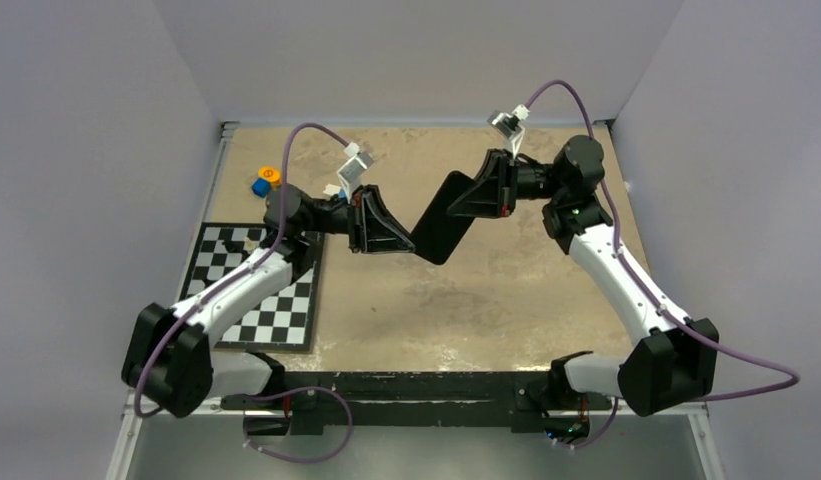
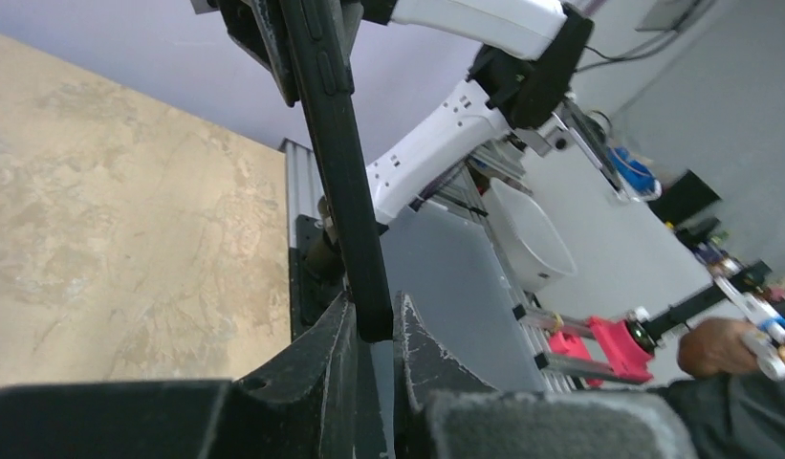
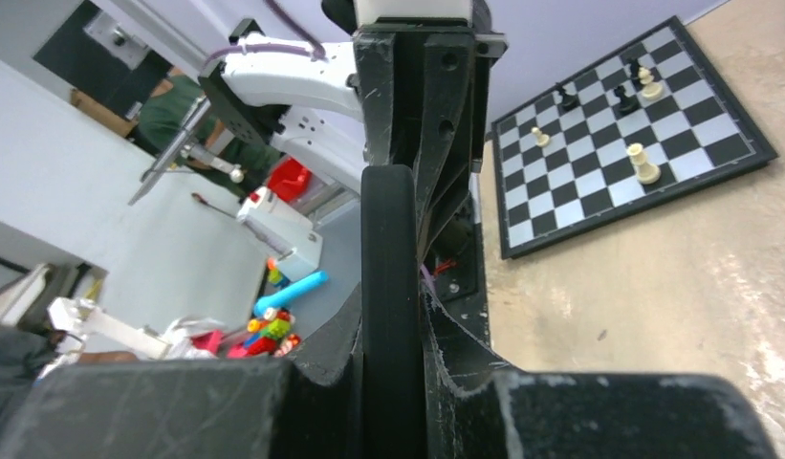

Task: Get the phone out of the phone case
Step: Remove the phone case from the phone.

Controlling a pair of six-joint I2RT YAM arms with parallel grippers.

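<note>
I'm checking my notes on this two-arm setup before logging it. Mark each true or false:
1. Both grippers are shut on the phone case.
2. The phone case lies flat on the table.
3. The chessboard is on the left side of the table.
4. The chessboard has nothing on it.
1. True. The left gripper and the right gripper each clamp one end of the phone case.
2. False. It is held in the air above the table, spanning between the two grippers.
3. True. The chessboard lies by the left arm.
4. False. Several chess pieces stand on it.
</note>
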